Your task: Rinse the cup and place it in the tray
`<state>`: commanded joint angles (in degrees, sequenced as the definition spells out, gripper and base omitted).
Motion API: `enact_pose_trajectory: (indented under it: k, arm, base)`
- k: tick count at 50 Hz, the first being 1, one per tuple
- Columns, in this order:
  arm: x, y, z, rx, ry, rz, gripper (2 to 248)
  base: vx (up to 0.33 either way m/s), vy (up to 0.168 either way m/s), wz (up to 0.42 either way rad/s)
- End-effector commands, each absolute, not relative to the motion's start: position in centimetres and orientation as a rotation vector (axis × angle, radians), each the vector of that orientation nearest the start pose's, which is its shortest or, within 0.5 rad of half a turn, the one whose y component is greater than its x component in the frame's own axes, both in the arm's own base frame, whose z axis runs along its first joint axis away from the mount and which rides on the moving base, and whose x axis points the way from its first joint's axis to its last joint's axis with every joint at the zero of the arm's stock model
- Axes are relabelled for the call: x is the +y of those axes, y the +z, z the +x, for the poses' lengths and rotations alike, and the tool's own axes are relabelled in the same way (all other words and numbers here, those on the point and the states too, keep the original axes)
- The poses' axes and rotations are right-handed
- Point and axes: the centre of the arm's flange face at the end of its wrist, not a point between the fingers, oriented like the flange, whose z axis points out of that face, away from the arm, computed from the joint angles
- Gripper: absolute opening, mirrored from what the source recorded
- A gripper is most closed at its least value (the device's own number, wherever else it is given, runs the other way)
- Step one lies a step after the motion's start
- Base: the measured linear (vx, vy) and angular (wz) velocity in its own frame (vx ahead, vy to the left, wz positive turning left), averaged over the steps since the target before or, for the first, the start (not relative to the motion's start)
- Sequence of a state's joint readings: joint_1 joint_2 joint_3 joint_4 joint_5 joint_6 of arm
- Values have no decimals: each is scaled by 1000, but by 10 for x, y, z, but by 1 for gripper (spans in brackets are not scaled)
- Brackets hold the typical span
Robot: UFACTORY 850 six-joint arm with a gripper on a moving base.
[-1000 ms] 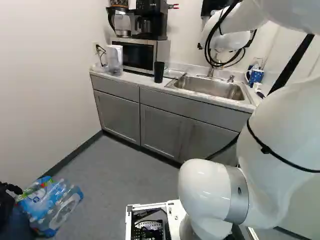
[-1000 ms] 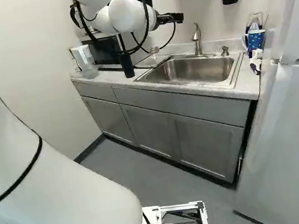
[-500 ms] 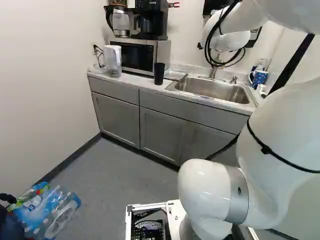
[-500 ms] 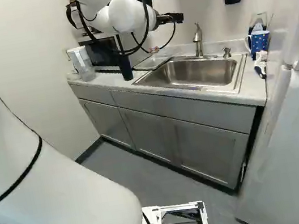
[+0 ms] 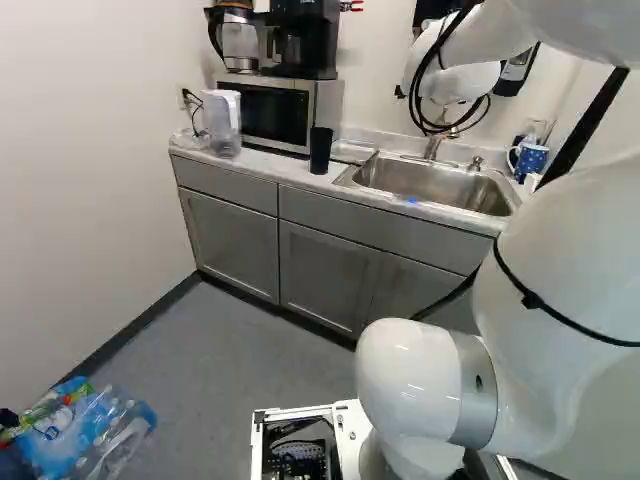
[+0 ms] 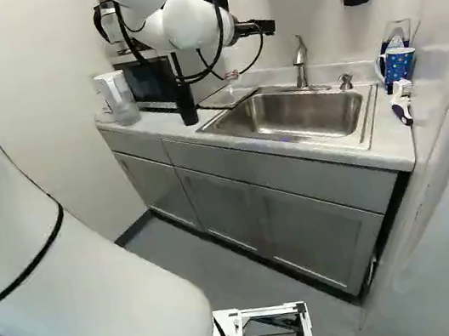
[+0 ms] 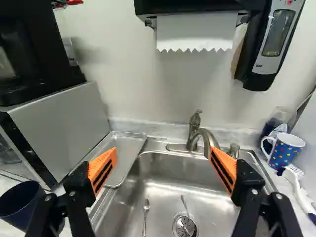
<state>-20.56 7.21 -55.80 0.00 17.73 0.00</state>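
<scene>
A white appliance (image 6: 448, 268) is shown at the right of the right base view; the grey-fronted desk (image 5: 245, 160) is shown whole-length only in the base views; by the left base view the coffee machine (image 5: 305, 35) is shown above the microwave (image 5: 270, 112), while at that view's lower left the bottle pack (image 5: 85, 435) is seen, of which only a part is caught in the right base view; the sink (image 7: 173, 175) is set into the desk, and in the wrist view its floor is revealed, with two spoons (image 7: 146, 207) lying there, one across the drain (image 7: 184, 225); the metal tray (image 7: 126, 153) is placed between microwave and sink; the fingers (image 7: 102, 170) are spread wide, with nothing gripped, and part of the sink is framed between them; which cup is meant cannot be told: the dark cup (image 5: 320, 150) is stood upright on the desk near the microwave, and in the wrist view is found outside the gap, beside the tray-side finger; the dotted mug (image 7: 285, 149) is seen beyond the faucet side of the sink, ahead of and outside the other finger, with the brush (image 7: 296, 182) just beside it.
</scene>
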Motion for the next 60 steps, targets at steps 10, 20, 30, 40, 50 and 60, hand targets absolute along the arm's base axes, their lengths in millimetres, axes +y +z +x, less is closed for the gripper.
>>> enact_pose_trajectory:
  k: [10,20,30,40,50,60]
  arm:
    - [-171,677,456,462,-2164,-2546,247]
    - [-171,677,456,462,-2164,-2546,247]
    - [-171,677,456,462,-2164,-2546,247]
    - [-171,677,456,462,-2164,-2546,247]
    - [-171,677,456,462,-2164,-2546,247]
    - [-171,677,456,462,-2164,-2546,247]
  base:
    - [107,-22,7]
    - [81,-35,3]
    - [64,-33,3]
    - [51,-35,7]
    - [26,-29,2]
    - [3,-4,0]
